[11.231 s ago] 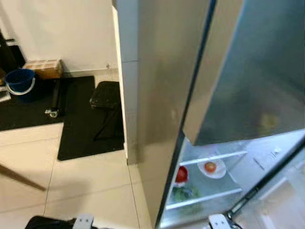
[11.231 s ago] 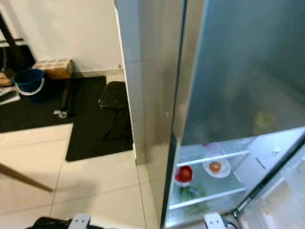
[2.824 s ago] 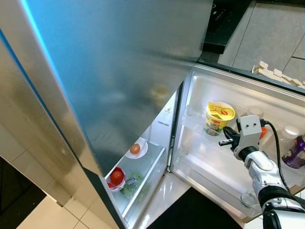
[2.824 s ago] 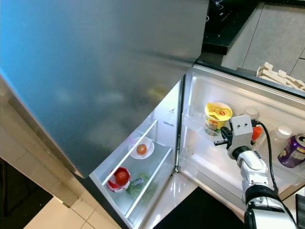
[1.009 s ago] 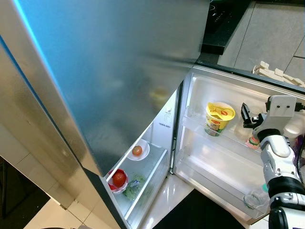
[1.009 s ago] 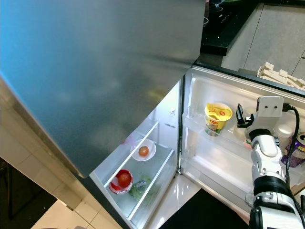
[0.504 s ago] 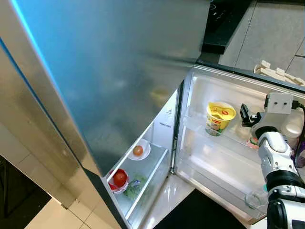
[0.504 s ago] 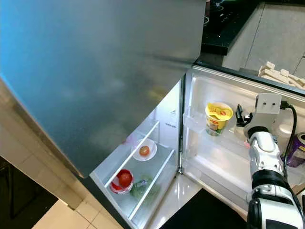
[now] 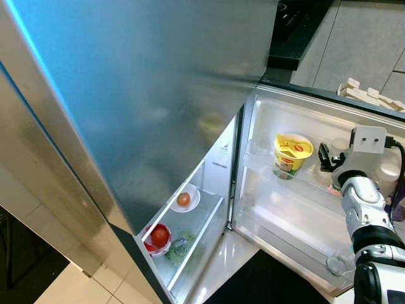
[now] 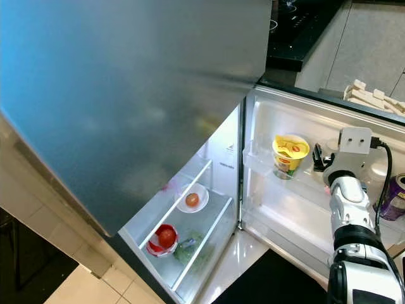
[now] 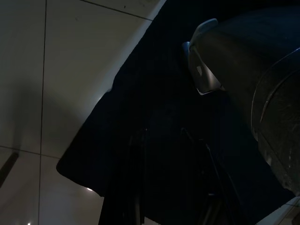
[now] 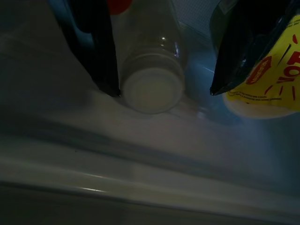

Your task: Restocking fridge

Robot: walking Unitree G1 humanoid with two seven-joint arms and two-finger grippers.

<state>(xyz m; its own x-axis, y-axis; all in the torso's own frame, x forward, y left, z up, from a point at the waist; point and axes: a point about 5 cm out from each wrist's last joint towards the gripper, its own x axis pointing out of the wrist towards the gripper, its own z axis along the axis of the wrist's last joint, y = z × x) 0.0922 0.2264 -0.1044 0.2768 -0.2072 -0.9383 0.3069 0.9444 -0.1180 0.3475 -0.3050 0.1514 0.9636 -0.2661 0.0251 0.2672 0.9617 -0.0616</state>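
Right wrist view shows a small bottle (image 12: 151, 75) standing on the door shelf (image 9: 297, 190), between the right gripper's (image 12: 164, 89) spread jaws, with the yellow cup (image 9: 292, 155) just beside. Since a second ago the gripper has barely moved. Left gripper (image 11: 164, 187) hangs over a dark mat (image 11: 154, 108); its jaws I cannot tell.

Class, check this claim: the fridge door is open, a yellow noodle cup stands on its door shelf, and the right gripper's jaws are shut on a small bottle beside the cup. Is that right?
One thing is wrong: the jaws are not shut. In the right wrist view the right gripper has its jaws spread open, with the small bottle standing between them, ungripped. The rest holds: the fridge door is open and the yellow noodle cup stands on its door shelf.
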